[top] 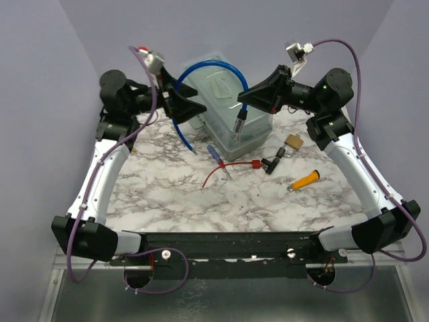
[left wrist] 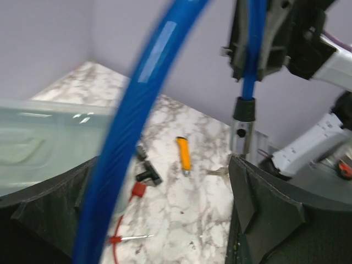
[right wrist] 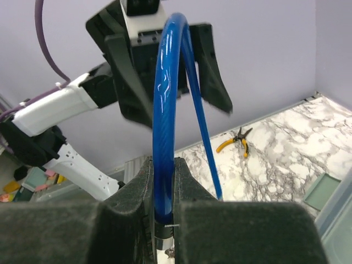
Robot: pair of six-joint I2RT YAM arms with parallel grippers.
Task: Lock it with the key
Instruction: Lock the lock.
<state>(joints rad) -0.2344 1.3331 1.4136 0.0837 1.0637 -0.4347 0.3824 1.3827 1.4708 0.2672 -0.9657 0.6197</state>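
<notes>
Brass-gold lock (top: 293, 142), blue hose (right wrist: 165, 110), grey-veined marble table (top: 174, 194), perhaps greenish box (top: 221, 131).

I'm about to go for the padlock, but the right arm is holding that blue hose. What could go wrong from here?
1. The right gripper has its jaws shut on the blue hose; swinging toward the padlock could drag the hose across the clear box.
2. The hose runs between the open jaws of the left gripper, so it may snag there.
</notes>
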